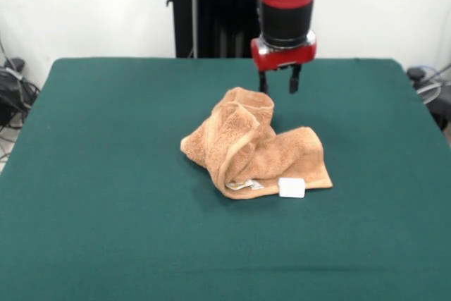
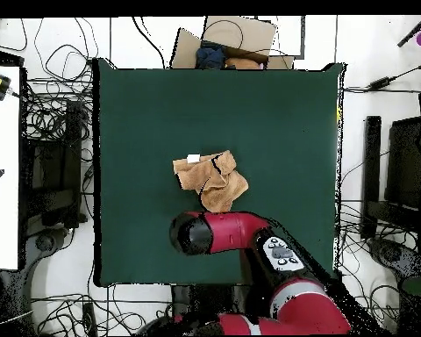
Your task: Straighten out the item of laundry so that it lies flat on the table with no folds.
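Front and overhead views of a crumpled terry towel (image 1: 257,153) on the green-covered table (image 1: 106,174). The orange-tan towel lies bunched near the table's centre, one part humped up and rolled over on itself, another spread lower toward the camera-side edge. In the front view a white tag (image 1: 292,187) sits at the towel's near hem, and beside it a smaller label (image 1: 243,185) with yellowish markings, too small to read; no brand or writing is legible. The gripper (image 1: 280,82) hangs just above the far side of the towel's hump, its two dark fingers (image 1: 295,80) pointing down and parted with nothing between them; whether the tips touch the cloth cannot be told. The overhead view hides the gripper under the red arm (image 2: 240,233), whose end overlaps the towel's robot-side edge, but shows the towel's irregular outline, the white tag as a pale speck, and cables (image 2: 47,132) and a cardboard box (image 2: 236,39) beyond the table.
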`<move>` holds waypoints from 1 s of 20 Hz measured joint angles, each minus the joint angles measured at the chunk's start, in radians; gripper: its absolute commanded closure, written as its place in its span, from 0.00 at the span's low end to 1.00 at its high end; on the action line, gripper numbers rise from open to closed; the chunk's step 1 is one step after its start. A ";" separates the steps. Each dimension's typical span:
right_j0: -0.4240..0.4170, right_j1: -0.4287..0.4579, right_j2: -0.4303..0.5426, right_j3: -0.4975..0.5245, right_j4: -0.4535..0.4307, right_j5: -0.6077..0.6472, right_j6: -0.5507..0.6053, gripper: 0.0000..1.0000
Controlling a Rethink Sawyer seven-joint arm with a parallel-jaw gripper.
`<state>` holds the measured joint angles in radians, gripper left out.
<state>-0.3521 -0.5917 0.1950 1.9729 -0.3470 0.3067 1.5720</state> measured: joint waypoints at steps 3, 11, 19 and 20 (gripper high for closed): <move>-0.003 -0.016 0.007 -0.031 0.007 0.071 0.000 0.00; -0.026 -0.014 0.038 -0.111 0.008 0.123 0.000 0.00; -0.030 -0.020 0.076 -0.161 0.034 0.153 0.000 0.00; -0.030 -0.020 0.083 -0.171 0.041 0.168 0.000 0.00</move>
<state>-0.3819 -0.6122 0.2784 1.8021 -0.3059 0.4751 1.5720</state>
